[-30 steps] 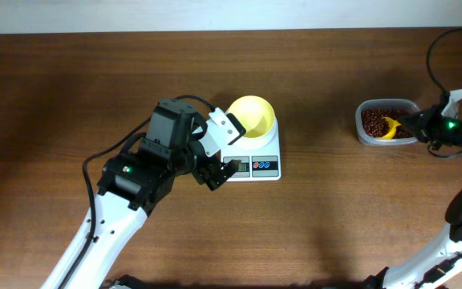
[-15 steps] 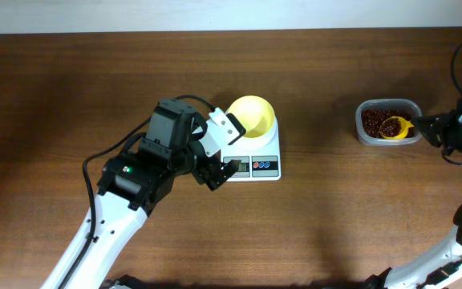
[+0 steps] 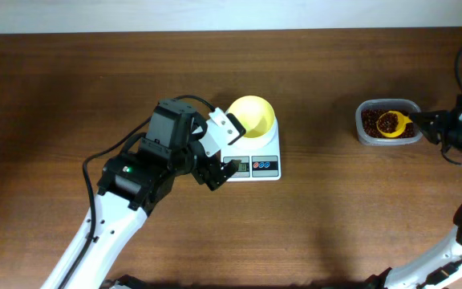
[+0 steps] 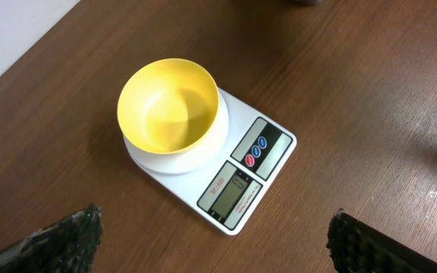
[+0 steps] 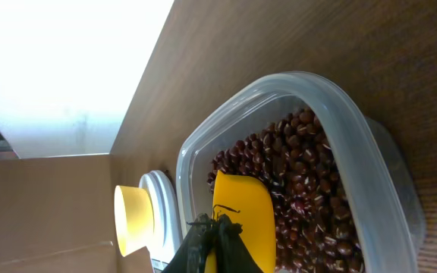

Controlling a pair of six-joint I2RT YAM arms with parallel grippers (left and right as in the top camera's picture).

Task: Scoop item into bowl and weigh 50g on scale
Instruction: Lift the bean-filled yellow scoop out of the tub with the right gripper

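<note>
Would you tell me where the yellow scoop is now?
Overhead, the scoop is far right, over the clear tub of beans, held by the right gripper.

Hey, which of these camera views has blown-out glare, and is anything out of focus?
Right wrist view: upper left is blown out to white, yet the beans and scoop are sharp. Left wrist view: even light, bowl and scale crisp, the fingertips at the bottom corners blurred. Overhead view: evenly lit, no glare.
</note>
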